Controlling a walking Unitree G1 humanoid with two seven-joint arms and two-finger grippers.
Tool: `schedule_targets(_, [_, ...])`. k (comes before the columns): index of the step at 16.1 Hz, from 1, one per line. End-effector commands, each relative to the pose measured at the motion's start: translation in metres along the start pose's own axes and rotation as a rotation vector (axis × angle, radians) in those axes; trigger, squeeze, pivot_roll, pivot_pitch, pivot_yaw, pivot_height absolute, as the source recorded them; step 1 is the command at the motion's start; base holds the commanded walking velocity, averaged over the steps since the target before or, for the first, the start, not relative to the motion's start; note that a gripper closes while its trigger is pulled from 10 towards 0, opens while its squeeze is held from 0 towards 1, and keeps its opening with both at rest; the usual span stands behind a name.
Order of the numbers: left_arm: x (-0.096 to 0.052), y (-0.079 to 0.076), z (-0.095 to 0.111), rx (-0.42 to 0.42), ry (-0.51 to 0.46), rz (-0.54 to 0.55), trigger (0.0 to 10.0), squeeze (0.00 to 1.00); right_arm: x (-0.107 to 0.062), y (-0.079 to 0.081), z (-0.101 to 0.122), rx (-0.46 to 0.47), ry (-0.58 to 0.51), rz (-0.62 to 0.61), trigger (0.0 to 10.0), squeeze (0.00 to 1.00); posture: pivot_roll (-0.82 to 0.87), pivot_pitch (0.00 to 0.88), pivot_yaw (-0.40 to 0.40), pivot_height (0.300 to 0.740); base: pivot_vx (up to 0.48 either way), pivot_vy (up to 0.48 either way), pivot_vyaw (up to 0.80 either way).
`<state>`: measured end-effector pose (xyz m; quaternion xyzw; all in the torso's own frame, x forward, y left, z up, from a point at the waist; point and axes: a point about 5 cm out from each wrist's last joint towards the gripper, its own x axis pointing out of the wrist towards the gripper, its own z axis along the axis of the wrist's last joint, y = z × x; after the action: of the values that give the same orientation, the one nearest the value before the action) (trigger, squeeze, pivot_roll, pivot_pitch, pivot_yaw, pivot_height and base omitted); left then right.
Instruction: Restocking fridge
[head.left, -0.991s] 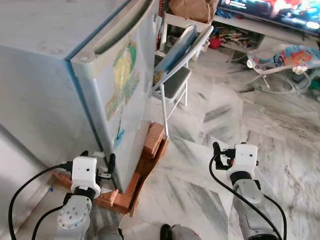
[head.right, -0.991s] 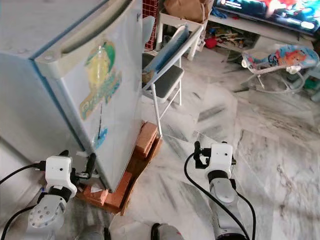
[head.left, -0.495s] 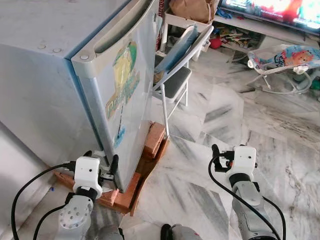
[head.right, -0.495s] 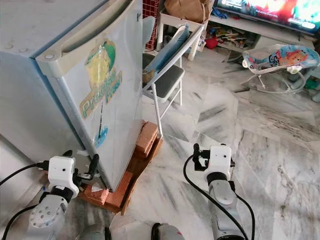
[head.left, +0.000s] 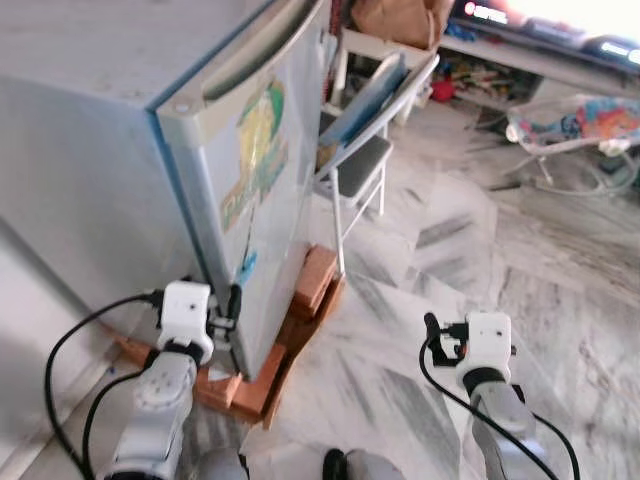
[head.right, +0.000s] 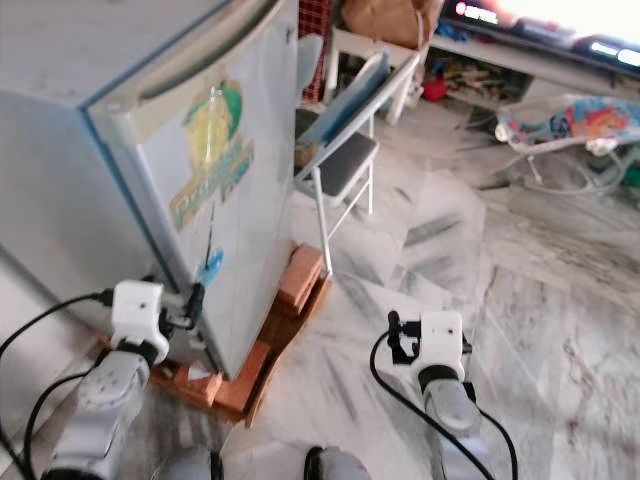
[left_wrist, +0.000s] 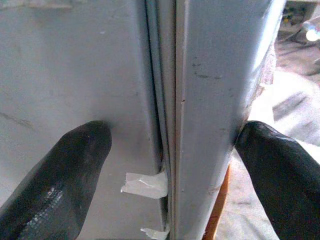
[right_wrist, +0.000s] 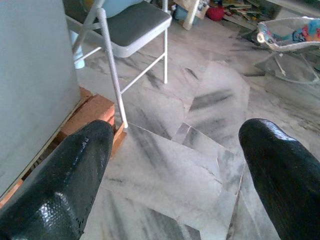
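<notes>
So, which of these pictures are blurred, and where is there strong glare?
Both eye views are softly blurred, and the television at the top right is washed out by glare. The left wrist view is sharp on the fridge door seam; the right wrist view shows the floor clearly.

The right hand (right_wrist: 172, 175) had its two black fingers (right_wrist: 65, 185) spread wide over the marble floor (right_wrist: 200, 100). Beyond stood a folding chair (right_wrist: 135, 25), bricks (right_wrist: 95, 112) beside the fridge (right_wrist: 35, 75), and a baby bouncer (right_wrist: 287, 42).
</notes>
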<state>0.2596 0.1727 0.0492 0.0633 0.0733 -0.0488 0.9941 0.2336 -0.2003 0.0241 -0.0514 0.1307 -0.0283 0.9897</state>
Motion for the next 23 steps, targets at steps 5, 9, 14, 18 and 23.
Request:
schedule_targets(5, [0.005, -0.050, 0.020, 0.065, -0.059, -0.385, 10.0, 0.00, -0.011, -0.002, -0.018, -0.042, 0.132, 0.097, 10.0, 0.00, 0.12, 0.109, -0.090, 0.740, 0.000, 0.000, 0.00])
schedule_targets(9, [-0.006, -0.086, 0.039, 0.055, -0.104, -0.647, 10.0, 0.00, -0.031, -0.020, -0.051, -0.118, 0.330, 0.122, 10.0, 0.00, 0.12, 0.110, -0.093, 0.740, 0.000, 0.000, 0.00])
schedule_targets(14, [-0.013, -0.060, 0.021, 0.038, -0.038, -0.496, 10.0, 0.00, -0.032, -0.017, -0.052, -0.123, 0.351, 0.135, 10.0, 0.00, 0.12, 0.115, -0.084, 0.740, 0.000, 0.000, 0.00])
schedule_targets(18, [-0.027, -0.035, 0.001, 0.058, 0.016, -0.352, 10.0, 0.00, -0.031, -0.017, -0.052, -0.120, 0.358, 0.142, 10.0, 0.00, 0.13, 0.117, -0.089, 0.740, 0.000, 0.000, 0.00])
schedule_targets(23, [-0.047, -0.028, -0.015, 0.043, 0.074, -0.303, 10.0, 0.00, -0.030, -0.018, -0.051, -0.119, 0.353, 0.132, 10.0, 0.00, 0.14, 0.116, -0.087, 0.740, 0.000, 0.000, 0.00])
